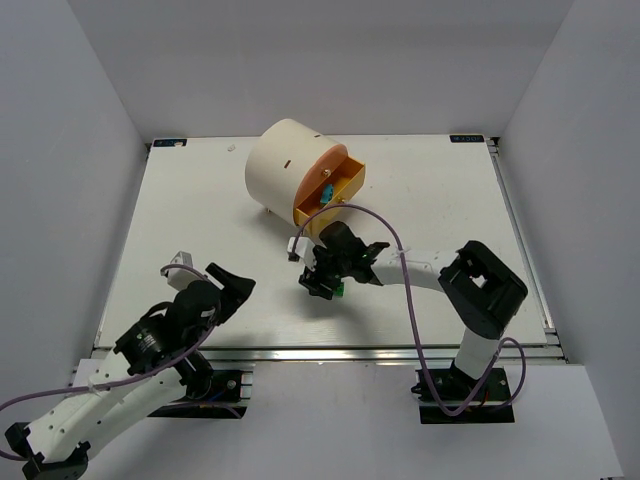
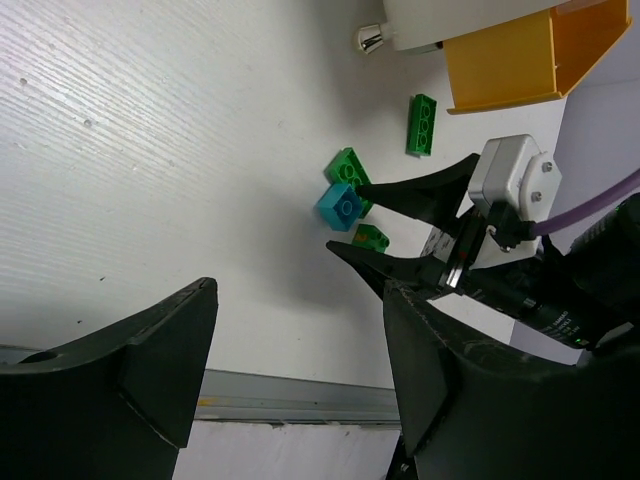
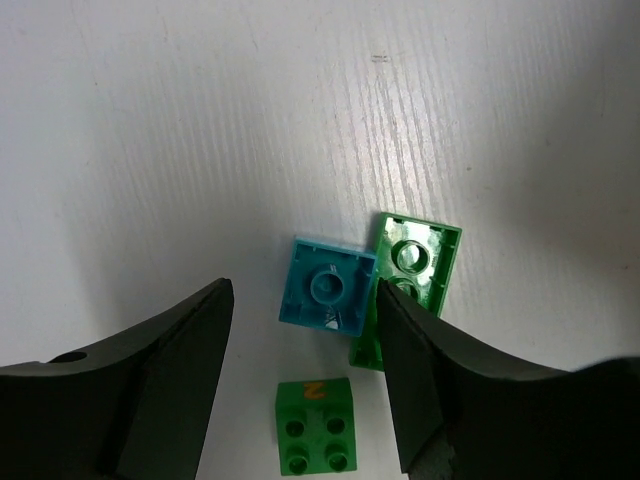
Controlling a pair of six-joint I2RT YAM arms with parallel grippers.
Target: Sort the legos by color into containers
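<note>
The pick step seems in hand: the right hand (image 1: 325, 278) hovers spread and empty over the cyan lego (image 3: 328, 297) beside green legos (image 3: 410, 285) near the middle of the worktop, and next it probably must descend, pinch it and carry it to the open orange drawer (image 1: 345, 178).

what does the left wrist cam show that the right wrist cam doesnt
Only left wrist: the orange drawer, a green brick lying near it, and the right gripper from outside, jaws open. Only right wrist: the small green brick in full, four studs up, orange mark on it. Both: the cyan brick with a flat green brick touching it.
</note>
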